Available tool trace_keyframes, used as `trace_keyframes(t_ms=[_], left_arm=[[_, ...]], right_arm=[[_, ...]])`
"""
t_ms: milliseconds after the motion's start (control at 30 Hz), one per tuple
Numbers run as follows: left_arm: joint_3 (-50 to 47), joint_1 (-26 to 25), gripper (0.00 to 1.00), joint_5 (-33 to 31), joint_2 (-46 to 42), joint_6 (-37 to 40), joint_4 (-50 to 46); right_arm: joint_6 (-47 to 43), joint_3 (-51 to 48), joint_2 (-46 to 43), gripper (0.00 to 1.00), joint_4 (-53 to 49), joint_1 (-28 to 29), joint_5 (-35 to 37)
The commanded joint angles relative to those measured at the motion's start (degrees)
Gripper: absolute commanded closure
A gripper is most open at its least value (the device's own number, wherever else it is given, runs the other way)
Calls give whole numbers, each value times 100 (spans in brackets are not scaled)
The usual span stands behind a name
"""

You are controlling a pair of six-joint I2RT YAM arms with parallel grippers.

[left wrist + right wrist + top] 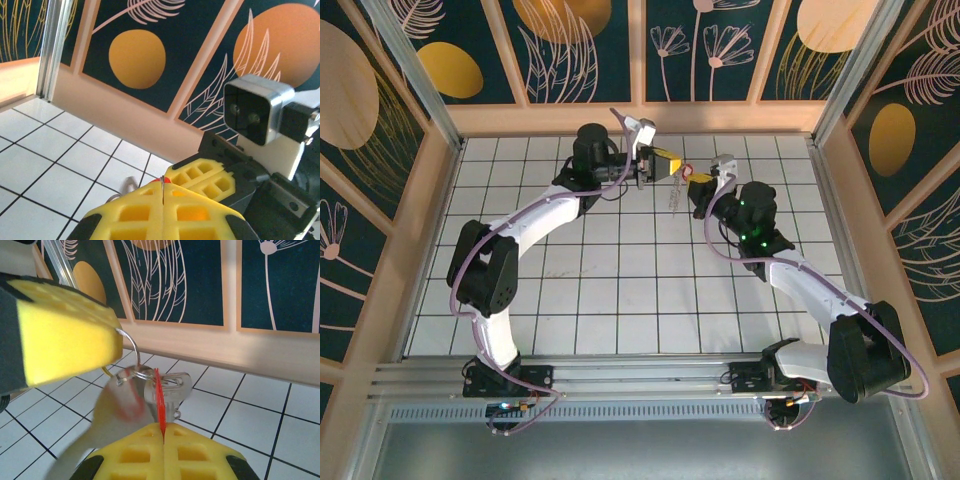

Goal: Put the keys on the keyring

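In the top view the two arms meet above the far middle of the white tiled bench [570, 270], in the upper centre of the frame, with their yellow fingertips almost touching each other.

The left gripper [162, 197] is closed completely. Its two yellow pads are pressed together at the bottom of the left wrist view, and a thin metal wire stands up out of the seam between them. In the right wrist view this wire is the keyring [131, 342]. It comes out of the yellow pad at the upper left and bends down in an arc toward the centre.

The right gripper [163, 435] is also closed, and it pinches the keys [159, 397]. The red head is seen from the edge, as a thin red line standing up from the seam at the bottom centre. A pale metal piece [175, 385] with a slot is just behind it. The lower end of the keyring reaches the top of the red head, but I cannot tell if it passes through.

A blurred pale shape [112, 417] hangs at the lower left of this group; it is too soft to name
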Motion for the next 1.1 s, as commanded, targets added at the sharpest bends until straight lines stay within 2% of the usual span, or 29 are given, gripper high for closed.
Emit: trace_keyframes(t_ms=[0, 367, 800, 1067], left_arm=[[23, -54, 100, -143, -169, 435, -245], [119, -94, 100, -207, -109, 768, -630], [122, -96, 100, -189, -166, 757, -635], [166, -97, 100, -172, -139, 682, -561]], right_arm=[[-23, 185, -138, 100, -29, 18, -64], [-80, 204, -82, 100, -98, 16, 98], [37, 10, -256, 100, -67, -221, 138], [26, 165, -94, 100, -63, 10, 51]])
